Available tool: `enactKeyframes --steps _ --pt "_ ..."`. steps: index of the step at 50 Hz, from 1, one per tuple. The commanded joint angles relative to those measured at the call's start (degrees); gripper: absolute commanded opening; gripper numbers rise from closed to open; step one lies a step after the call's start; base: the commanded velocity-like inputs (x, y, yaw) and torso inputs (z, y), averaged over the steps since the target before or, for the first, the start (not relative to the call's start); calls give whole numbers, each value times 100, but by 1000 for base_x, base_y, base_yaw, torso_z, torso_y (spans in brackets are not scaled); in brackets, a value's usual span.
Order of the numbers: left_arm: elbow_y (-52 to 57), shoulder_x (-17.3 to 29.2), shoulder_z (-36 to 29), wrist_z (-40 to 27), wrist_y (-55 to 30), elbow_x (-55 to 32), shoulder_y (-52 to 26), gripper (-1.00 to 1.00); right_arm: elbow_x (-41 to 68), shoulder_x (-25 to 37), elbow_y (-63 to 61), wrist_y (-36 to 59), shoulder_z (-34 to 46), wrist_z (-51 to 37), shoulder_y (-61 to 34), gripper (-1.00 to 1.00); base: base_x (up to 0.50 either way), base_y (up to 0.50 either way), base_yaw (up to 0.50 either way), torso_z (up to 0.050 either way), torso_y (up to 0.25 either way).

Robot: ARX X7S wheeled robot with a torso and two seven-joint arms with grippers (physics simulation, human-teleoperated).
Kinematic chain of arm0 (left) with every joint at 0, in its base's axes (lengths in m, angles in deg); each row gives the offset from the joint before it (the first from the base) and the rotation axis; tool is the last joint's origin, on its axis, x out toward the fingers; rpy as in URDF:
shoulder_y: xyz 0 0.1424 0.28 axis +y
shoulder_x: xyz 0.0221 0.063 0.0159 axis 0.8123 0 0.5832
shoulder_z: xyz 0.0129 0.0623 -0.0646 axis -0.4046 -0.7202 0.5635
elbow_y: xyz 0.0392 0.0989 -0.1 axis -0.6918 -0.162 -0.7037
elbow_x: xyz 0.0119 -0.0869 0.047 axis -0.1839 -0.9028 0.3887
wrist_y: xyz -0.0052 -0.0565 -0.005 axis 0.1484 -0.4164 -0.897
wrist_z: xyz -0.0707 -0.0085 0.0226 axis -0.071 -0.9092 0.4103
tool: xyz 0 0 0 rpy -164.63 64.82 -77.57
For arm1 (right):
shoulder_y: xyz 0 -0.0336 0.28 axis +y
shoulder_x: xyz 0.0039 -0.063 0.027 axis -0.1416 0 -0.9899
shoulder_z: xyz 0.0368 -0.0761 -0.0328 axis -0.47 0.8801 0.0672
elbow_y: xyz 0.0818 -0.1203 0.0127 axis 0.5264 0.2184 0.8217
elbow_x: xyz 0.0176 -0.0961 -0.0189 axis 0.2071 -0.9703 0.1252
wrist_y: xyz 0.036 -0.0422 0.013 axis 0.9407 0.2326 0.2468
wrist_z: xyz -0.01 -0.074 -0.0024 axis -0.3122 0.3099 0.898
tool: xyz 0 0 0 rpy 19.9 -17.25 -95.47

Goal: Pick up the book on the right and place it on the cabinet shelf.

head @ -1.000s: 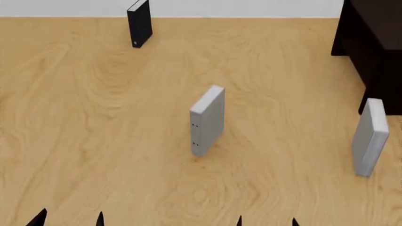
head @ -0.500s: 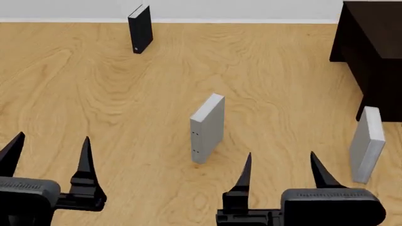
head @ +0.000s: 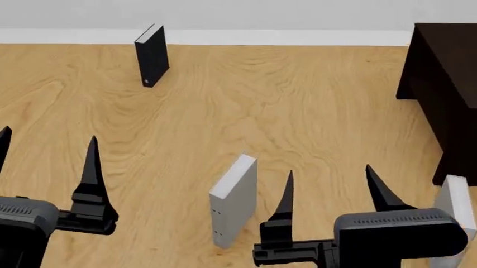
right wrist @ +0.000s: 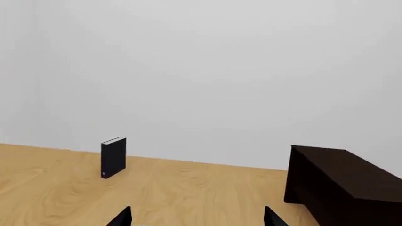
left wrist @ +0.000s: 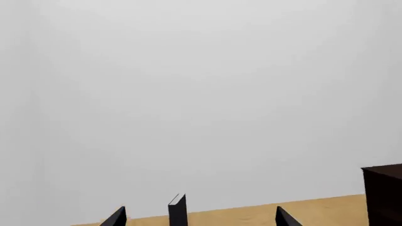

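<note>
2 empty, wide-spread claws, left claw [head: 46,162] and right claw [head: 330,187], over wood-grain floor [head: 298,111] below grey wall [right wrist: 201,70]

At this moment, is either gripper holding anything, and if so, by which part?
Nothing is held. The left gripper and right gripper are both open and empty, and the book on the right stands untouched.

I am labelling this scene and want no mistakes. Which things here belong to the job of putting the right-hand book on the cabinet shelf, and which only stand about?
Belong to the job:
- grey book on the right, upright, partly behind the right gripper
- dark cabinet
- right gripper, jaws open

Only standing about:
- middle grey book
- black book near the wall
- left gripper, open
</note>
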Motion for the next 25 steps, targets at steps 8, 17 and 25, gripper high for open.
enactKeyframes --steps 8,17,25 --pt "270 144 -197 -227 -95 262 -11 100 137 137 -131 111 69 66 -10 100 500 -108 0 0 0" --pt "204 170 -257 -323 -73 330 -34 100 193 156 -170 93 20 30 13 100 500 -127 0 0 2" --pt "235 201 -287 -360 -105 318 -31 100 211 190 -193 105 80 32 4 100 500 -158 0 0 0"
